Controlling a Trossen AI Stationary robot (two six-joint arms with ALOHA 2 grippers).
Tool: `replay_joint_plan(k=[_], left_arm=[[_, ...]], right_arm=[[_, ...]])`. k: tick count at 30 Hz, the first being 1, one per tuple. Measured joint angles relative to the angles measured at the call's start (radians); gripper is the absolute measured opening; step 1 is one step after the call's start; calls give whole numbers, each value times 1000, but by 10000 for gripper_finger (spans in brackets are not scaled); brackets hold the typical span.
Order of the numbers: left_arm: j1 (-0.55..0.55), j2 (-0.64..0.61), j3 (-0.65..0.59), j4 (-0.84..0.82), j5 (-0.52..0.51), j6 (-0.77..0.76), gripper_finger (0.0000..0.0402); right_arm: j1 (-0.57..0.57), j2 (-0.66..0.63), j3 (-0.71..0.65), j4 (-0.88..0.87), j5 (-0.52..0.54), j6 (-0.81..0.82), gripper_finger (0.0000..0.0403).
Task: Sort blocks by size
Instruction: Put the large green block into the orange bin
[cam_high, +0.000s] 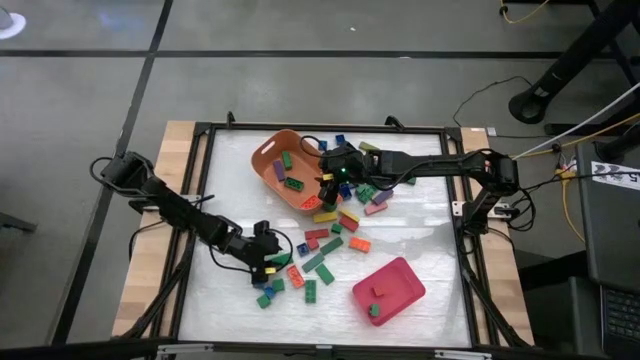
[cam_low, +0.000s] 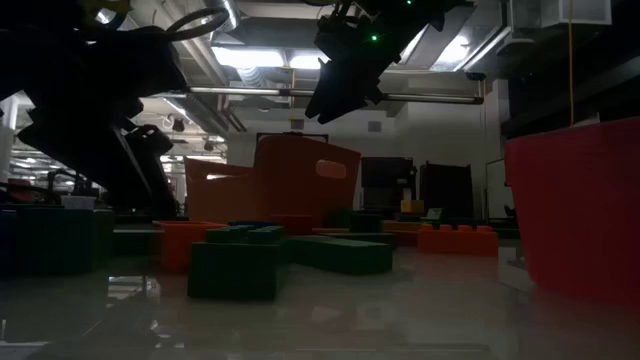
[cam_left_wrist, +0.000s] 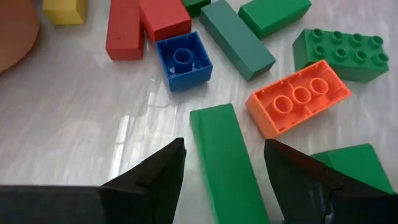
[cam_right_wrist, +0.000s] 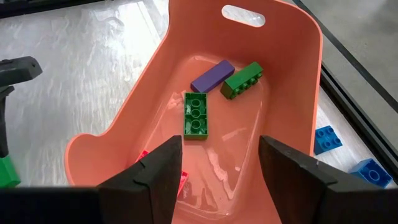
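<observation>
A green block (cam_left_wrist: 227, 162) lies between the open left gripper (cam_left_wrist: 224, 177) fingers, apparently ungripped.

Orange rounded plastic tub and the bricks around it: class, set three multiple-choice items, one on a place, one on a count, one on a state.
1. Where does the right gripper hang?
A. Over the orange rounded plastic tub
B. Over the pink-red rectangular tray
C. Off the table

2. How many bricks lie in the tray?
A. None
B. Two
C. Six

3. How do the left gripper's jaws stand?
A. Shut on a blue brick
B. Open, astride a long green plastic brick
C. Out of view

Answers: 1 A, its wrist view looks into the tub; 2 B, the high view shows two; 3 B, its fingers flank the brick.
</observation>
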Motion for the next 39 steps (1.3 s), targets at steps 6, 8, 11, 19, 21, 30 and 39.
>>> replay_joint_plan(k=[6,8,11,19,21,30,39], left_arm=[[0,0,0,1,0,-19,208],[0,0,0,1,0,-19,208],[0,0,0,1,18,-28,208],[7,11,0,3,37,-18,208],[11,33,0,1,38,-18,208],[14,138,3,79,32,0,208],[40,126,3,58,49,-2,147]], right_arm=[[0,0,0,0,0,0,211],[0,0,0,0,0,0,211],[0,0,0,0,0,0,211],[0,0,0,0,0,0,211],[0,0,0,0,0,0,211],[0,0,0,0,0,0,211],[0,0,0,0,0,0,211]])
